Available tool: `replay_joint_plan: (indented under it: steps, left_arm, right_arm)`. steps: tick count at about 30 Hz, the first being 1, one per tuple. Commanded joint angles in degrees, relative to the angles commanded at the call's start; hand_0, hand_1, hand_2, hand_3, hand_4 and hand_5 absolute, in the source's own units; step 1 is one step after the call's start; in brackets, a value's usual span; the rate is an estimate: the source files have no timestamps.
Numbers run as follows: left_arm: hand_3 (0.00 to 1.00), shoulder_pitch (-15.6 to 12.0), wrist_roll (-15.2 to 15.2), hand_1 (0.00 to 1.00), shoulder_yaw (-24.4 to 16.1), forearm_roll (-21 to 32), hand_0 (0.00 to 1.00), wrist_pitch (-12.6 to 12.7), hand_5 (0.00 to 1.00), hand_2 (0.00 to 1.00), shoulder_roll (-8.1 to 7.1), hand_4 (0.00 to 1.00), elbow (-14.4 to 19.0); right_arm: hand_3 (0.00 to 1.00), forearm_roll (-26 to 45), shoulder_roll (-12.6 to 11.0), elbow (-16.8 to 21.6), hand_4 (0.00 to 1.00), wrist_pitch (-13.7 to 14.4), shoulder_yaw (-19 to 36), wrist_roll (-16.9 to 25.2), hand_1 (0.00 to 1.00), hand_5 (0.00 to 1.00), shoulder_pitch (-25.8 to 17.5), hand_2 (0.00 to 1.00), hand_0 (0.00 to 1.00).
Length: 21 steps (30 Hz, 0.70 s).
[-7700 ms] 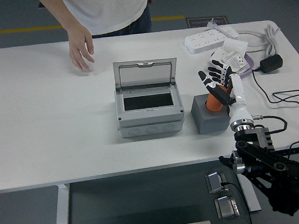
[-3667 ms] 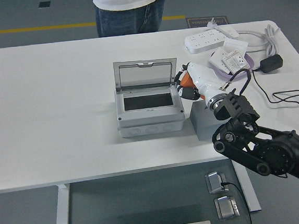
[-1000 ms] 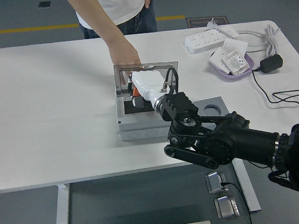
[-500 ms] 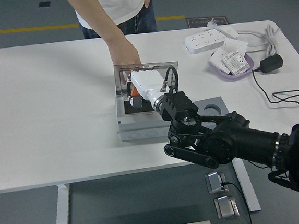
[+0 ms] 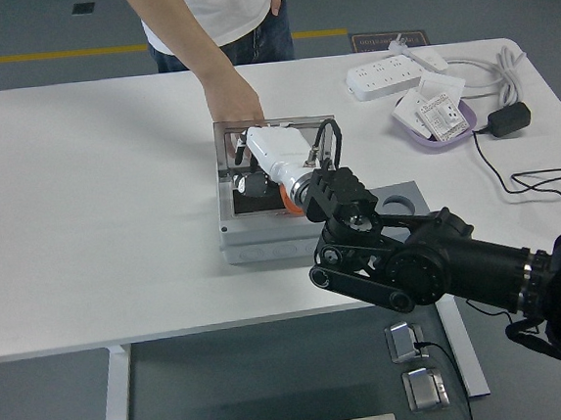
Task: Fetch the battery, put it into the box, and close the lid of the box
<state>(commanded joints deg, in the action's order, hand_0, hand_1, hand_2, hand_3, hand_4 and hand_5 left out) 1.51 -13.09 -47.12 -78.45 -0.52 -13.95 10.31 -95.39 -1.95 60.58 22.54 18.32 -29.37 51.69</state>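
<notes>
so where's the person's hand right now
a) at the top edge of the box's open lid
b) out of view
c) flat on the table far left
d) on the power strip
a: the person's hand reaches down to the raised lid of the box, while the right hand is over the box's opening.

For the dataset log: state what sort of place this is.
Probably a robotics lab or industrial test floor: a white height-adjustable table on grey flooring with a yellow floor line, a power strip, and a person's hand steadying the grey box.
</notes>
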Motion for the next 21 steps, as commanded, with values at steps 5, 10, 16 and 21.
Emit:
replay_joint_plan:
  steps: [5, 10, 16, 21]
  left_arm:
    - [0.601, -0.18, -0.06, 0.708, -0.04, 0.18, 0.634, 0.02, 0.467, 0.628, 0.19, 0.595, 0.00]
    - [0.601, -0.28, -0.05, 0.707, 0.02, 0.45, 0.634, 0.02, 0.465, 0.628, 0.29, 0.595, 0.00]
    - [0.601, -0.40, -0.03, 0.707, 0.14, 0.62, 0.634, -0.05, 0.465, 0.628, 0.31, 0.595, 0.00]
    - [0.600, -0.39, 0.08, 0.707, 0.54, 1.03, 0.634, -0.10, 0.465, 0.628, 0.28, 0.594, 0.00]
  right_arm:
    - [0.516, 5.33, -2.80, 4.39, 0.615, 1.75, 4.95, 2.57, 0.406, 0.319, -1.13, 0.438, 0.406]
    - [0.516, 7.65, -6.05, 10.04, 0.613, 1.14, 10.88, 3.41, 0.400, 0.325, -2.15, 0.436, 0.395]
    - [0.488, 6.10, -8.03, 14.98, 0.632, -0.83, 16.72, 2.37, 0.387, 0.363, -2.64, 0.426, 0.360]
    - [0.468, 6.75, -8.22, 15.24, 0.638, -1.08, 18.13, 2.71, 0.378, 0.366, -2.74, 0.415, 0.352]
